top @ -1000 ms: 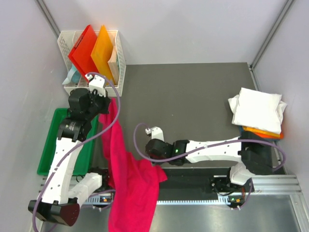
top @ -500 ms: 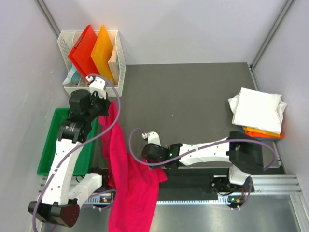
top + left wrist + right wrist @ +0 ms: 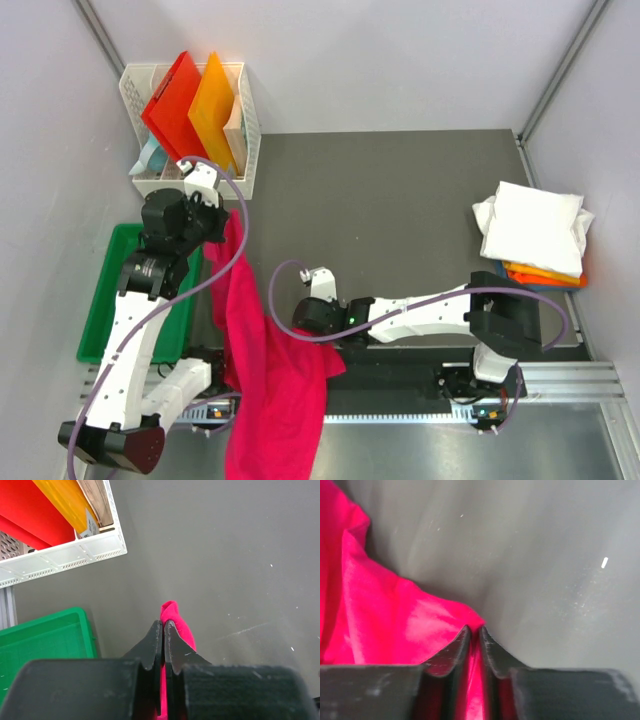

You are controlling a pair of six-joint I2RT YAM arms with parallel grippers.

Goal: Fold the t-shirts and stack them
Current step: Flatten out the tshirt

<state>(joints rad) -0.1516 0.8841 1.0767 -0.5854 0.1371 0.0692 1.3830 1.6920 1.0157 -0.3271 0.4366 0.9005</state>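
A bright magenta-pink t-shirt (image 3: 265,370) hangs crumpled from the table's left side down over the near edge. My left gripper (image 3: 228,222) is shut on its upper end, which shows as a pink fold (image 3: 176,622) between the fingers in the left wrist view. My right gripper (image 3: 300,320) is shut on the shirt's right edge (image 3: 420,625) low over the table. A stack of folded shirts sits at the far right: white (image 3: 532,228) on top, orange (image 3: 545,274) under it.
A white basket (image 3: 245,120) at the back left holds a red folder (image 3: 172,100) and an orange folder (image 3: 214,105). A green tray (image 3: 103,300) lies left of the table. The grey table (image 3: 380,200) has a metal rail along its near edge.
My right gripper has come down a little at the pink shirt's right edge and closed on it. My left gripper has stayed almost still, holding the shirt's top.
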